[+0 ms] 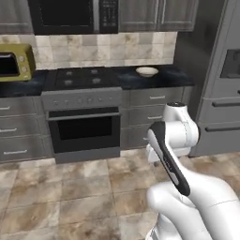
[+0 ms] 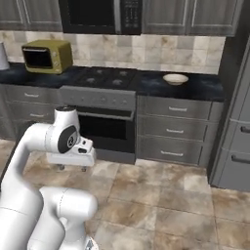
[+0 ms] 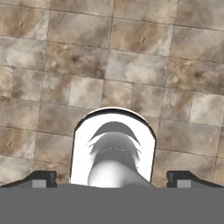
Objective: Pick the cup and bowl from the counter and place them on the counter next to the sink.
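While my arm is folded low in front of the base, my gripper (image 3: 112, 178) points straight down at the brown stone floor tiles (image 3: 131, 65), jaws spread wide and grasping nothing. My two dark fingertips (image 3: 41, 178) stand far apart at the bottom of the hand view. Across the room, the bowl (image 1: 146, 71) sits on the black counter (image 1: 176, 77) to the right of the stove (image 1: 80, 77), near the counter's back edge by the tiled wall. An olive toaster oven (image 1: 16, 62) stands on the counter left of the stove. Below the stove, the oven door (image 1: 83, 129) is shut.
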Tool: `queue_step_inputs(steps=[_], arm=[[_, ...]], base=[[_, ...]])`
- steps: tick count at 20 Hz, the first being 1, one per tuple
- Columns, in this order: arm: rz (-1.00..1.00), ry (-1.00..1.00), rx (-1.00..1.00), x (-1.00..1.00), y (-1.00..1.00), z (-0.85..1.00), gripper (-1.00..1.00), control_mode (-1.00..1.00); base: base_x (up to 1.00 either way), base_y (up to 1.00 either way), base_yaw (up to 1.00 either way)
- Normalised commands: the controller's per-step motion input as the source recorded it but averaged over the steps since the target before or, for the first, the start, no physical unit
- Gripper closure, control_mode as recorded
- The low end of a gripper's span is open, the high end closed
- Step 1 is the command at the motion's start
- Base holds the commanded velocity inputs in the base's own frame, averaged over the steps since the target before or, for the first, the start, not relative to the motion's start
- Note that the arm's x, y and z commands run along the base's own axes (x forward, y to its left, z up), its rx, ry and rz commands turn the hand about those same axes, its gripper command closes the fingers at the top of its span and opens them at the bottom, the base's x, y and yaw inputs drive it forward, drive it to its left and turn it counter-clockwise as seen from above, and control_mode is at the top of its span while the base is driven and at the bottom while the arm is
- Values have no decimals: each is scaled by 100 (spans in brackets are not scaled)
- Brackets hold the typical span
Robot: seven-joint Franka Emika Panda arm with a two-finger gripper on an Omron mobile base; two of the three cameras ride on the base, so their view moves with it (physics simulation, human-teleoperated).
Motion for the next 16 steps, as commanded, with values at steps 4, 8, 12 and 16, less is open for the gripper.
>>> queue_step_inputs(steps=[4,8,12,16], arm=[[0,0,0,0,0,0,-100,100],[0,0,0,0,0,0,-100,100],[0,0,0,0,0,0,-100,100],[0,0,0,0,0,0,-100,100]], base=[[100,29,-21],[100,14,-5],[100,0,-1],[100,0,-1]])
